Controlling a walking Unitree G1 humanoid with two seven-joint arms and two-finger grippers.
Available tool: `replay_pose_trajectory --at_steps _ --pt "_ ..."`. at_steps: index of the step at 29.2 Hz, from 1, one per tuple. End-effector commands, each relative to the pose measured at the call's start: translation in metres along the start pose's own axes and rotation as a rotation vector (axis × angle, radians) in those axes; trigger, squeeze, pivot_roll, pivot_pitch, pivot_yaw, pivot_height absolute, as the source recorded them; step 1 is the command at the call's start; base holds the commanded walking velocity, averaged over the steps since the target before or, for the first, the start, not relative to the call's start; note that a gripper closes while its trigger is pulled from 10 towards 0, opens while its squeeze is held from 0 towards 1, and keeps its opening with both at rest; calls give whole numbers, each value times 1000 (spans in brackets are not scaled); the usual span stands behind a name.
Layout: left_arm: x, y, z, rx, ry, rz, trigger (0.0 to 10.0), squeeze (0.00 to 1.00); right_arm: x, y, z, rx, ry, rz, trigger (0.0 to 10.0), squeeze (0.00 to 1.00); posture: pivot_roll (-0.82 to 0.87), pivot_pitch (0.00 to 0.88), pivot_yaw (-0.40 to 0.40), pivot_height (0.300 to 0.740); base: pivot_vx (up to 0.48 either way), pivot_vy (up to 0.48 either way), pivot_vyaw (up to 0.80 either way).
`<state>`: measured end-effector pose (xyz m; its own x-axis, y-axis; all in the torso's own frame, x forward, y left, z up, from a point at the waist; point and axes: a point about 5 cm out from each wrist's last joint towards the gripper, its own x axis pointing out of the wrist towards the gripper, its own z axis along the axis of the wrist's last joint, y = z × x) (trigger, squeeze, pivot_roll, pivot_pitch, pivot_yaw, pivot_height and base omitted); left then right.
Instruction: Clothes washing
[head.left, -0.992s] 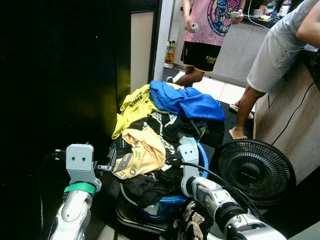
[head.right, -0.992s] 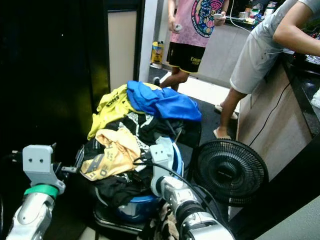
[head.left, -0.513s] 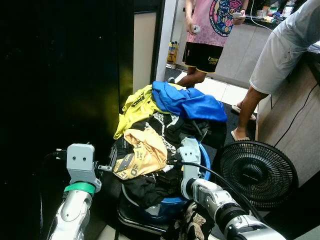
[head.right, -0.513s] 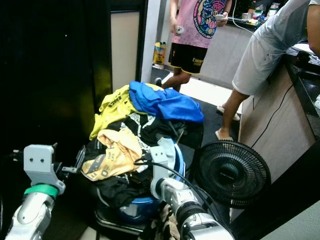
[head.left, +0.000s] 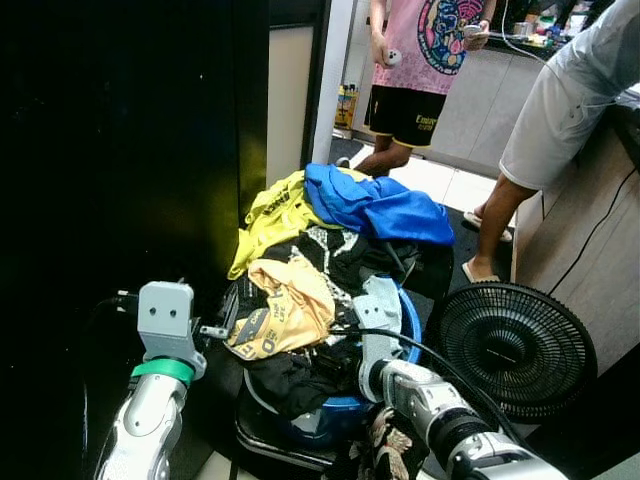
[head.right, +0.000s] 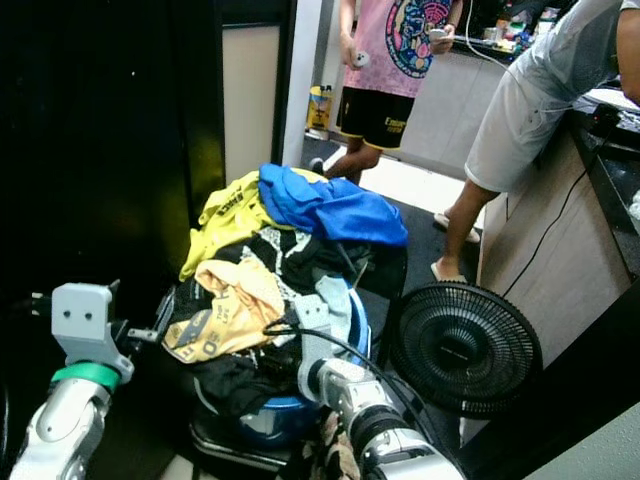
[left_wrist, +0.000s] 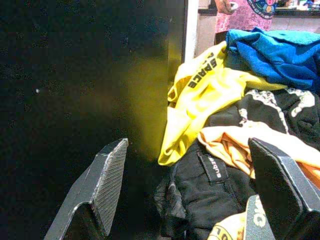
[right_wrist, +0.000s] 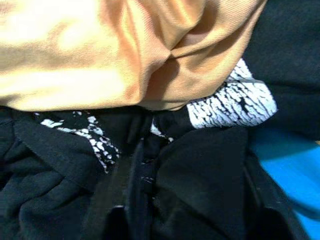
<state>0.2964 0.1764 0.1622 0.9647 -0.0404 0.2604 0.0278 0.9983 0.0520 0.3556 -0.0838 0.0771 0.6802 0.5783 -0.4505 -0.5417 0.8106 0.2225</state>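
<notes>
A heap of clothes fills a blue basin (head.left: 345, 415) in front of me. A blue garment (head.left: 375, 205) and a yellow jersey (head.left: 272, 215) lie at the far top. A tan-orange shirt (head.left: 285, 300) is in the middle, above black clothes (head.left: 290, 375). My left gripper (head.left: 222, 318) hovers at the pile's left edge, open, with its fingers (left_wrist: 112, 170) wide apart and nothing between them. My right gripper (head.left: 345, 345) is pushed into the near right of the pile. It is open, with black fabric (right_wrist: 200, 170) lying between its fingers, just below the tan-orange shirt (right_wrist: 100, 55).
A black floor fan (head.left: 512, 345) stands close to the right of the basin. A dark, glossy panel (head.left: 120, 150) lines the left side. Two people stand beyond the pile, one in a pink shirt (head.left: 425, 60) and one in grey shorts (head.left: 560, 100). A wooden counter side (head.left: 590, 250) is at the right.
My right gripper has sunk a little lower into the black clothes. The left gripper has hardly moved, and the view has shifted slightly.
</notes>
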Motion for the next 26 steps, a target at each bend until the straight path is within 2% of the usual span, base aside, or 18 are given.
replay_pose_trajectory --at_steps 1,7,17,18,19,21,22,23,25,26 --pt "-1 -3 -6 -2 24 -13 10000 0 -2 1 -35 61 120 9 0 0 115 36 -21 740 0 0 0" --pt "0 -4 -5 -4 21 -15 10000 0 -3 -1 -29 63 96 16 0 0 113 36 -18 740 0 0 0" --pt "3 -2 -5 0 20 -17 10000 0 -3 1 8 50 -25 94 0 0 120 28 -14 740 0 0 0" --pt "3 -1 -5 0 18 -14 10000 0 -4 2 24 73 -98 117 0 0 120 28 -14 740 0 0 0" --pt "3 -1 -5 0 18 -14 10000 0 -4 2 24 73 -98 117 0 0 120 28 -14 740 0 0 0" --pt "3 0 -4 -1 13 -6 10000 0 -10 6 66 123 -309 160 0 0 113 19 -14 740 0 0 0" --pt "3 0 -4 -1 13 -6 10000 0 -10 6 66 123 -309 160 0 0 113 19 -14 740 0 0 0" --pt "5 1 -4 -8 8 3 10000 0 -26 13 117 149 -551 215 0 0 110 14 -14 740 0 0 0" --pt "5 1 -4 -8 8 3 10000 0 -26 13 117 149 -551 215 0 0 110 14 -14 740 0 0 0" --pt "6 1 -3 -10 6 5 10000 0 -36 17 139 136 -648 228 0 0 106 7 -14 740 0 0 0"
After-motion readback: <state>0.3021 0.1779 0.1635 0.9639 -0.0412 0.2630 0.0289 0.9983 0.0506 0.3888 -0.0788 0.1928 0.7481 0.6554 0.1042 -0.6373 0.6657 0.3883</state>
